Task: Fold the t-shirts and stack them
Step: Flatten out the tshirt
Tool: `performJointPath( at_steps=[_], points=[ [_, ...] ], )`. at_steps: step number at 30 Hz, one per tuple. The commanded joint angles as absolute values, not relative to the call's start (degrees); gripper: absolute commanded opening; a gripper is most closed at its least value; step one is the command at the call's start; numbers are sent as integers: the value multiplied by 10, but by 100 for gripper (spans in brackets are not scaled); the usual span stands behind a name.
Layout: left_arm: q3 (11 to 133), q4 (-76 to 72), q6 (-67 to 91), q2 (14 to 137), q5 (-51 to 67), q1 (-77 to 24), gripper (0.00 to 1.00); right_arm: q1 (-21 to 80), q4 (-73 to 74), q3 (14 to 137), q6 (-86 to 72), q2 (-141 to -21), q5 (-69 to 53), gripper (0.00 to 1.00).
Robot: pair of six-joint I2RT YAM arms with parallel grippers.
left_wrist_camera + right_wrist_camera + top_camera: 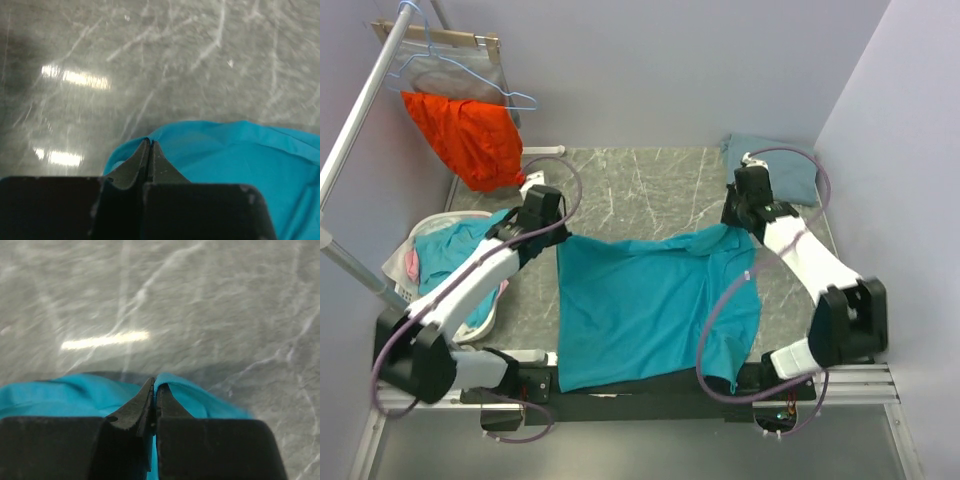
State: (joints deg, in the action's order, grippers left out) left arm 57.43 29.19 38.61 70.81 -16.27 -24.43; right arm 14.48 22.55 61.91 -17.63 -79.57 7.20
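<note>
The bright teal t-shirt [650, 310] is stretched over the near half of the table, its front edge hanging past the table's near edge. My left gripper [556, 236] is shut on its far left corner; the left wrist view shows the closed gripper [150, 143] pinching teal cloth [240, 155]. My right gripper [731, 226] is shut on its far right corner, and its wrist view shows the closed gripper [155, 381] on the teal cloth [55, 395]. The slate grey-blue t-shirt [782, 166] lies folded at the back right corner.
A white laundry basket [410, 250] holding more teal and pink cloth stands at the left edge under my left arm. An orange-red garment [470, 138] hangs from a rail at the back left. The grey marbled table [650, 190] stretches behind the shirt.
</note>
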Motion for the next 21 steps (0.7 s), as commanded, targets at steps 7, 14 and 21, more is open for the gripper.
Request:
performJointPath(
  at_steps=[7,14,21],
  points=[
    [636,57,333,925,-199,-199,1,74,153,791,-214,-1019,119,0],
    [698,6,307,1014,-260,-133,14,54,141,910,-207,-1140,211,91],
    [778,66,312,1052,-244,-127,45,49,128,857,-195,-1051,232,100]
  ],
)
